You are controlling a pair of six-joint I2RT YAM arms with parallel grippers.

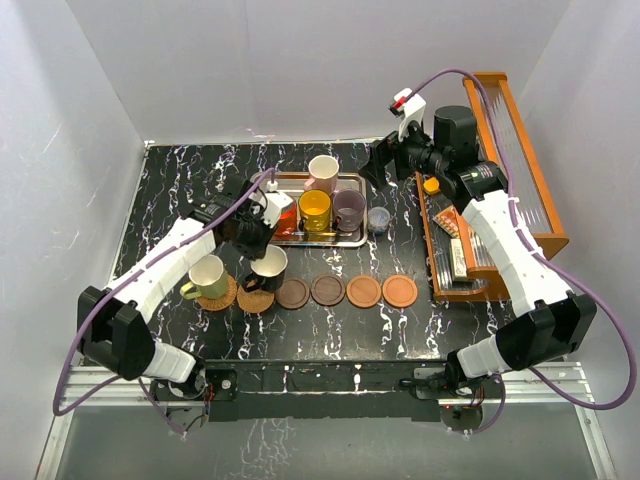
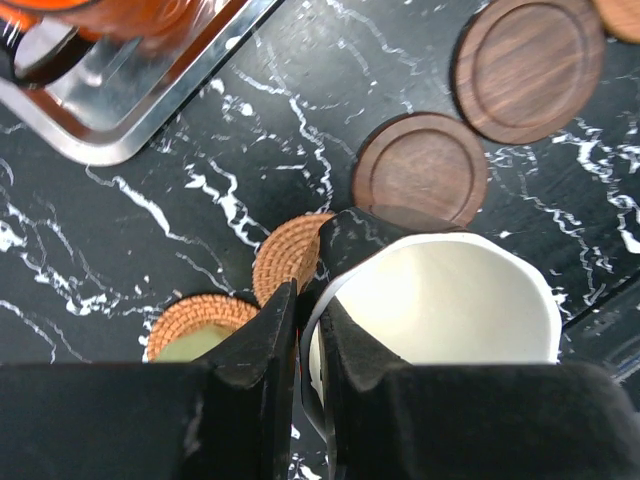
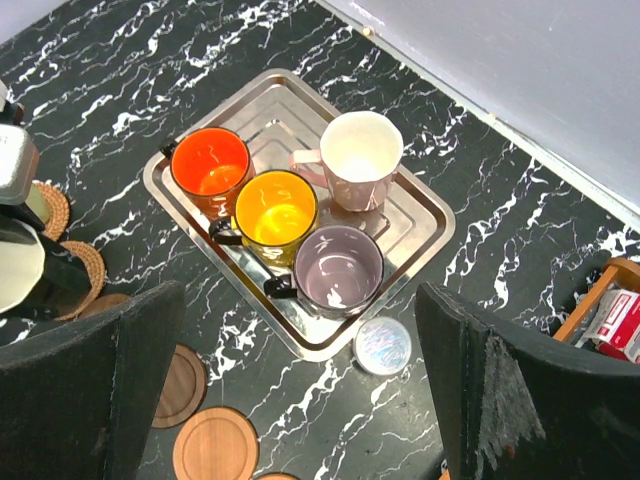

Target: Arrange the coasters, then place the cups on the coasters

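Note:
Six coasters lie in a row near the front: two wicker [image 1: 217,294] [image 1: 256,299], two dark wood [image 1: 293,293] [image 1: 328,290], two reddish [image 1: 364,291] [image 1: 400,291]. A pale green cup [image 1: 205,277] stands on the leftmost wicker coaster. My left gripper [image 2: 305,315] is shut on the rim of the black cup [image 2: 440,300], one finger inside and one outside. That cup sits partly over the second wicker coaster [image 2: 285,255]; contact cannot be told. Pink [image 3: 360,155], red-orange [image 3: 210,165], yellow-orange [image 3: 275,210] and purple-grey [image 3: 340,270] cups stand in the steel tray [image 3: 425,215]. My right gripper [image 3: 300,390] hangs open high by the tray's far right corner.
A small lidded jar [image 3: 385,345] stands just off the tray's corner. A wooden rack [image 1: 500,180] with boxes fills the right side. White walls close in the table at the back and sides.

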